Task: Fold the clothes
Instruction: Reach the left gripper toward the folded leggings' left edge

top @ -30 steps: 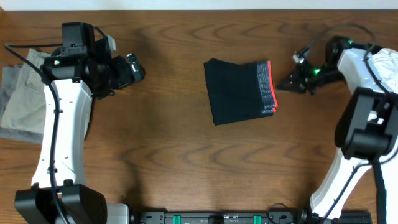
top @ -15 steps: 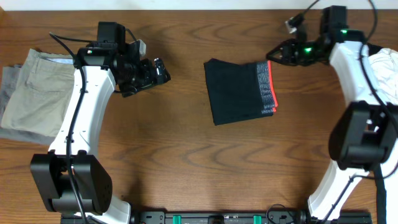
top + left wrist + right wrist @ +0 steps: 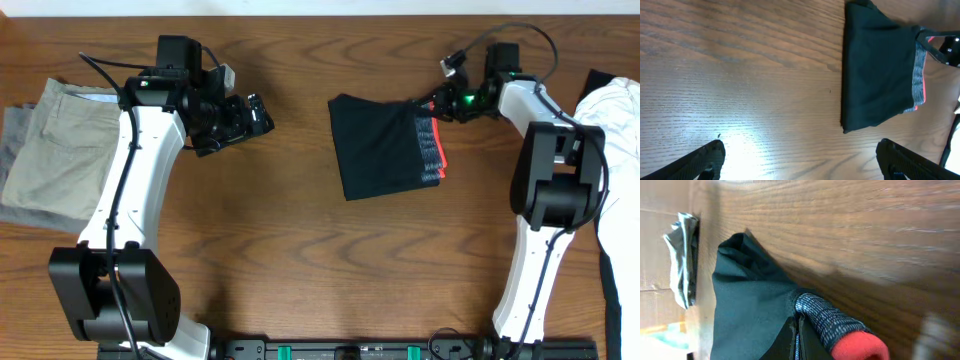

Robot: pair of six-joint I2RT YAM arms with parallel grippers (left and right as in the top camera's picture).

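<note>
On the table [image 3: 300, 260], the trousers [image 3: 380, 150] lie folded into a rough black square in the middle, with the red waistband [image 3: 437, 140] along the right edge. Well to the left lies a khaki pile [image 3: 50, 150], and at the right edge a white cloth [image 3: 612, 120]. Farther back, the left gripper [image 3: 258, 114] hangs left of the trousers and apart from them, its fingers spread wide and empty. Farthest, the right gripper [image 3: 432, 103] is at the trousers' far right corner, its fingertips pinched together on the grey-banded fabric.
</note>
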